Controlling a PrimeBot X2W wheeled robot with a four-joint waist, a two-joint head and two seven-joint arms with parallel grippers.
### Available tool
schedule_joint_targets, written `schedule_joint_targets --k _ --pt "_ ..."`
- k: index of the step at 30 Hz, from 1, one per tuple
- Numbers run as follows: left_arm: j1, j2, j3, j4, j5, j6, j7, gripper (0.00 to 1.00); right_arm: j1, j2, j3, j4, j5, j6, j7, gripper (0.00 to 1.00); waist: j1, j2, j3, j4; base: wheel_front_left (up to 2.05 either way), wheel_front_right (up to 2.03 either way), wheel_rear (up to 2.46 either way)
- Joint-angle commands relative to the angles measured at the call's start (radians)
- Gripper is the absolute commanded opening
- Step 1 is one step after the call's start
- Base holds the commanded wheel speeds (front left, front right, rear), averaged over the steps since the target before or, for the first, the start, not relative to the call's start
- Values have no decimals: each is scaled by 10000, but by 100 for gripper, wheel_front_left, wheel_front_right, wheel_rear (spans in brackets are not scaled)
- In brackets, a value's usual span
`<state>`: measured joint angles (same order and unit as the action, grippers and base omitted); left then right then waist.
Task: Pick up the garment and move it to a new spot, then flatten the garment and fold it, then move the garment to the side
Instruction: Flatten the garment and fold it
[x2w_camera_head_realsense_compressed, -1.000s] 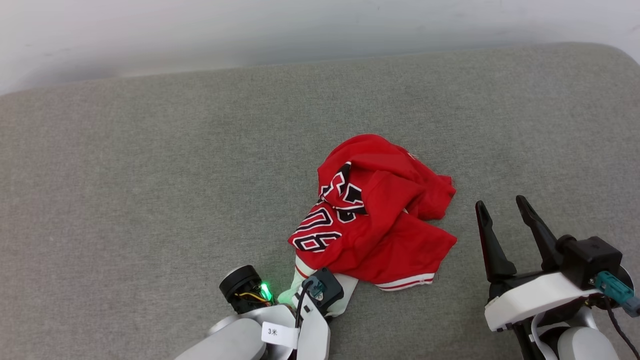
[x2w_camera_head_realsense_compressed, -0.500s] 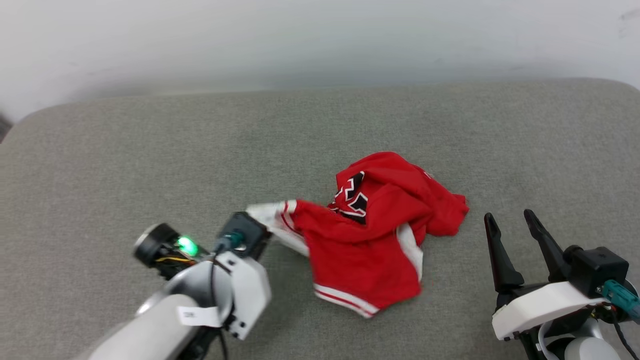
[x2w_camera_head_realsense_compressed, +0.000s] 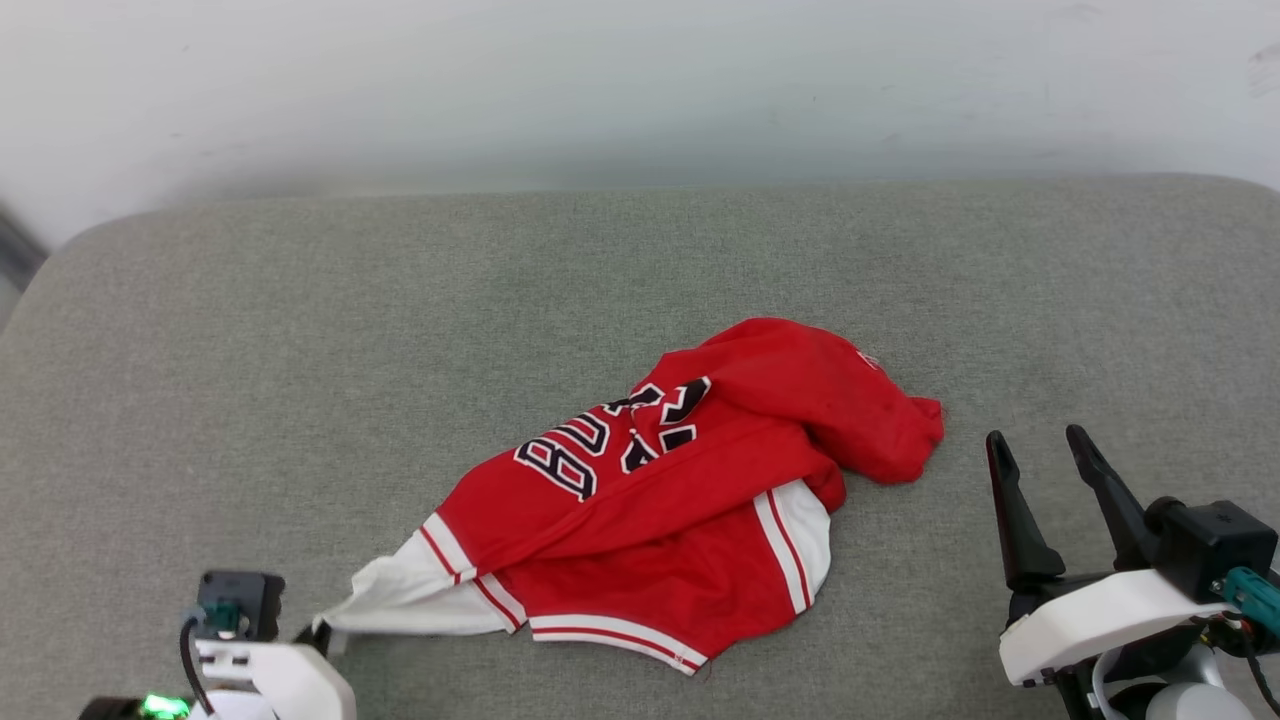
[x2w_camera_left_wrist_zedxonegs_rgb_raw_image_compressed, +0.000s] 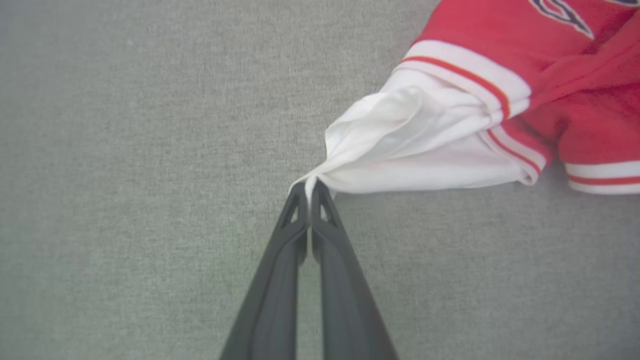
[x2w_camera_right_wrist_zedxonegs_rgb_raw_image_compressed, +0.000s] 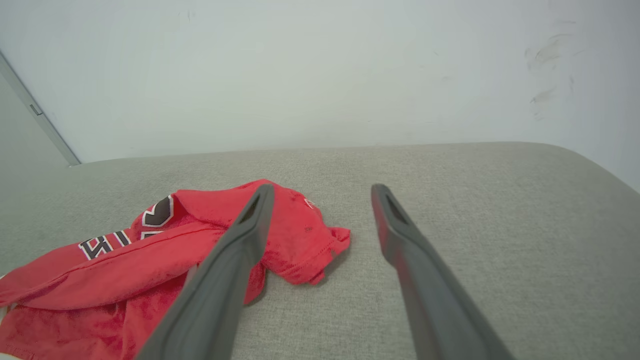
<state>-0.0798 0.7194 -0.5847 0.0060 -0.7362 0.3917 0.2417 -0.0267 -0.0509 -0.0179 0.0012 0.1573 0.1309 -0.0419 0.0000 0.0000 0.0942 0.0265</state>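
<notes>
Left gripper (x2w_camera_left_wrist_zedxonegs_rgb_raw_image_compressed: 310, 189): fingers clamped on the garment (x2w_camera_head_realsense_compressed: 680, 480) at its white sleeve end. Right gripper (x2w_camera_head_realsense_compressed: 1036, 442): fingers apart, near its crumpled end, on seemingly a grey cushion (x2w_camera_head_realsense_compressed: 300, 350).

The jersey (x2w_camera_head_realsense_compressed: 690, 470) lies crumpled on the cushion (x2w_camera_head_realsense_compressed: 300, 330), a little right of its middle and nearer its front edge than its back edge. One sleeve end (x2w_camera_head_realsense_compressed: 400, 605) trails out of the heap toward the front left corner. There my left gripper (x2w_camera_left_wrist_zedxonegs_rgb_raw_image_compressed: 311, 187) has its fingertips pressed together on the tip of that sleeve, low over the cushion. My right gripper (x2w_camera_head_realsense_compressed: 1034, 438) sits near the front right corner, just right of the jersey and apart from it, fingers spread and pointing toward the back edge. Behind the back edge stands the wall (x2w_camera_head_realsense_compressed: 600, 90).
</notes>
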Motion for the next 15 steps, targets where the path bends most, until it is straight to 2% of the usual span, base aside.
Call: schedule_joint_targets --k 1,5,6,7,15 --pt "97 -94 41 81 -55 -22 -102 0 65 10 -26 -46 2 -3 25 100 0 0 4 -10 0 0 0" --pt "426 -555 199 691 -490 -298 -726 0 87 8 -152 -136 -76 -5 86 100 0 0 -33 -38 0 0 0" --pt "393 -651 215 773 -480 -363 -915 38 108 8 -188 -150 -114 -3 109 100 0 0 -68 -39 0 0 0" --pt "319 -759 249 814 -453 -399 -1138 98 134 10 -225 -168 -134 -5 125 100 0 0 -107 -34 0 0 0" --pt "-117 -1223 521 411 496 -44 -3274 100 404 8 -294 -236 -194 -3 325 100 0 0 -764 -97 0 0 0"
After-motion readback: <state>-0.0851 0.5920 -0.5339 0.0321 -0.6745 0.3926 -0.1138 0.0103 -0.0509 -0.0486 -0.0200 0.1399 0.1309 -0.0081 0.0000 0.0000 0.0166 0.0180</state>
